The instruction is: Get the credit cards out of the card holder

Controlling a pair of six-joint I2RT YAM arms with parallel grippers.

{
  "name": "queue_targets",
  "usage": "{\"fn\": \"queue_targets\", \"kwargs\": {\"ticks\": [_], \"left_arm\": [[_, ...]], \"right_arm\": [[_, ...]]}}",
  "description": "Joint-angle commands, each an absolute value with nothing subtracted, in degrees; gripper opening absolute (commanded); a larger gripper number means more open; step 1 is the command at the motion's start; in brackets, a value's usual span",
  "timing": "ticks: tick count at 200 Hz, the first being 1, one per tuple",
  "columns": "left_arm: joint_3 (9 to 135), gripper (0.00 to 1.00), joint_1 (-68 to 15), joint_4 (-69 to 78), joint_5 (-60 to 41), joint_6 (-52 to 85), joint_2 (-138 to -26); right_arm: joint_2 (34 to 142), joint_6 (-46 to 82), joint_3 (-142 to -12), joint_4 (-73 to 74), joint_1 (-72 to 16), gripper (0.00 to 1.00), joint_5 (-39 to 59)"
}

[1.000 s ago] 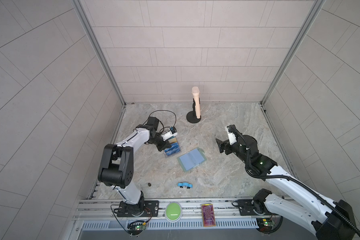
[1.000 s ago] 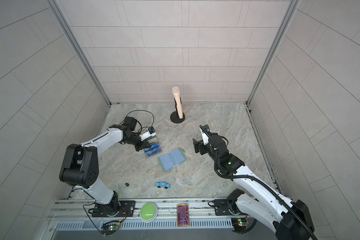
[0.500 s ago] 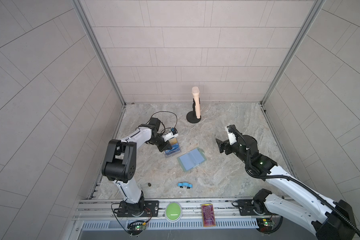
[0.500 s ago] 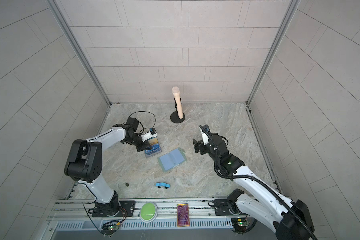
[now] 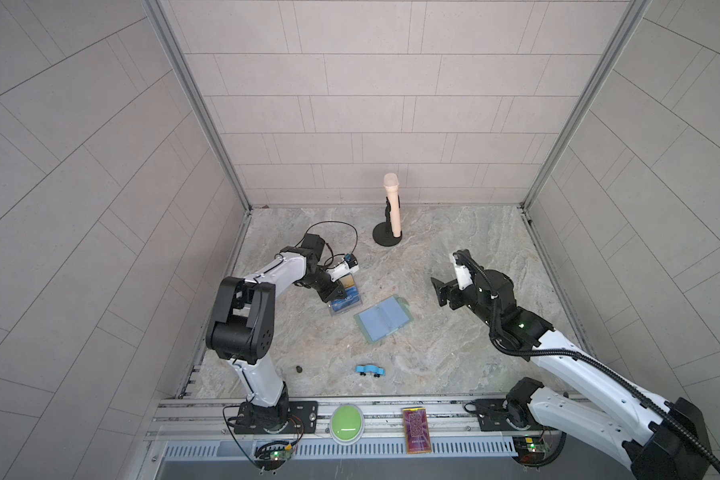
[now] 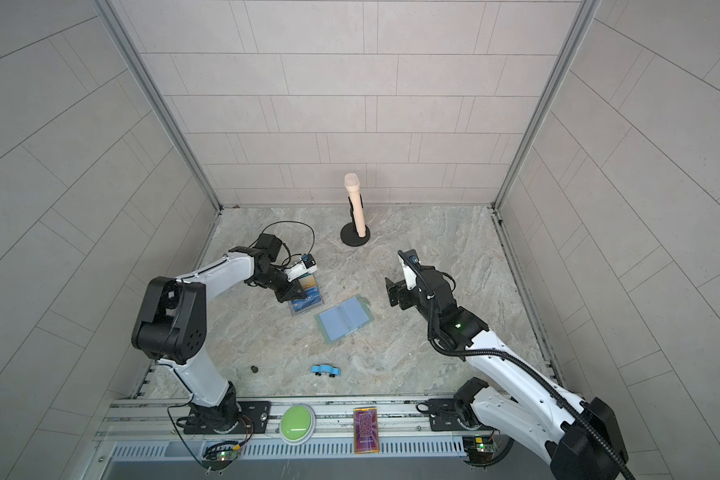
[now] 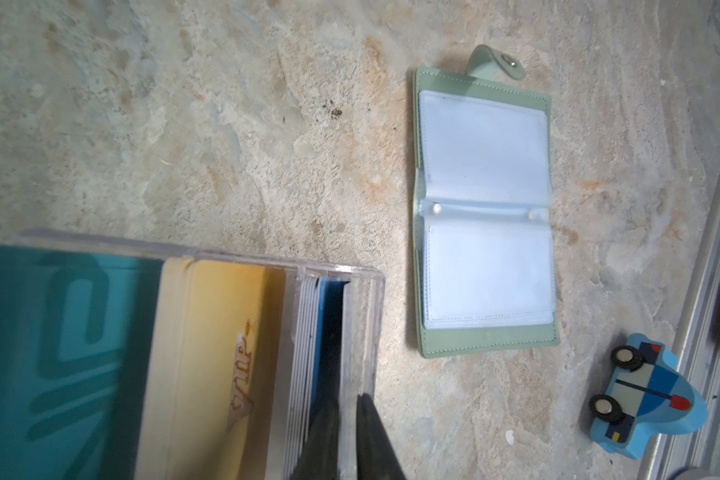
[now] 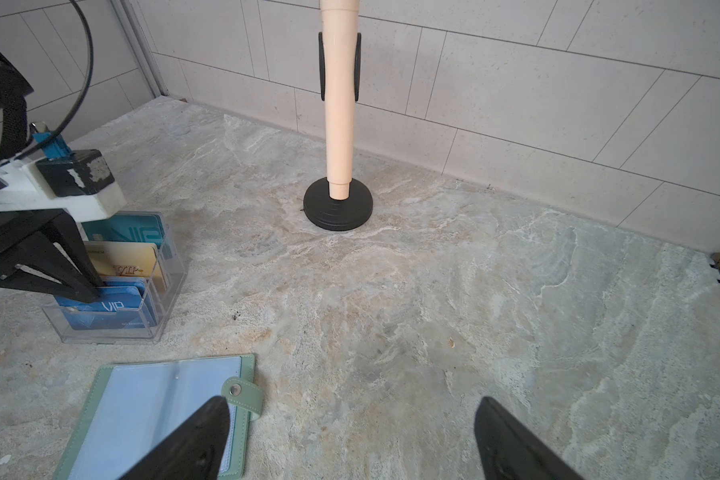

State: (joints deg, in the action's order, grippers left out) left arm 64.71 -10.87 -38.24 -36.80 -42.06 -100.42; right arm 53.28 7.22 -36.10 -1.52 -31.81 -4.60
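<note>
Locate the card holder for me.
In both top views the card holder lies open mid-table, just right of the clear stand, with the toy car nearer the front edge.

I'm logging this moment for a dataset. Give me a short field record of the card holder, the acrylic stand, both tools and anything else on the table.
card holder: open flat on the table, snap tab undone; sleeve contents unclear
acrylic stand: upright beside it, not touching; holds teal, gold and blue cards
left tool: tips narrowly parted at the stand's front compartment; grip unclear
right tool: open, empty, above the table near the holder's tab
also present: blue toy car, microphone on its stand
</note>
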Motion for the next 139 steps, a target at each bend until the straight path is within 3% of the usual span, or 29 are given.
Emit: {"fn": "queue_targets", "kwargs": {"ticks": [1,88,116,139], "left_arm": [[66.00,0.16,-11.16,-38.26,-35.85,-40.69,-99.31],[65.96,0.28,-10.76,-34.21,-25.77,-32.77,-88.36],[62.24,0.30,-9.93,-25.85,-17.78,-24.58,-79.87],[54.37,0.40,-9.62,-15.06,-6.55,-16.52,-69.58]], "right_arm": [[53.92,6.07,-36.24,-1.57,-31.59,0.94,-5.36],[57.25,6.47,-37.96,-2.76,-29.61,0.97,-8.68],[58.46,6.54,-38.49,-1.55,-27.48,0.99,-11.75],[59.30,6.54,-38.85,-0.01,-25.34,0.99,-16.54]]}}
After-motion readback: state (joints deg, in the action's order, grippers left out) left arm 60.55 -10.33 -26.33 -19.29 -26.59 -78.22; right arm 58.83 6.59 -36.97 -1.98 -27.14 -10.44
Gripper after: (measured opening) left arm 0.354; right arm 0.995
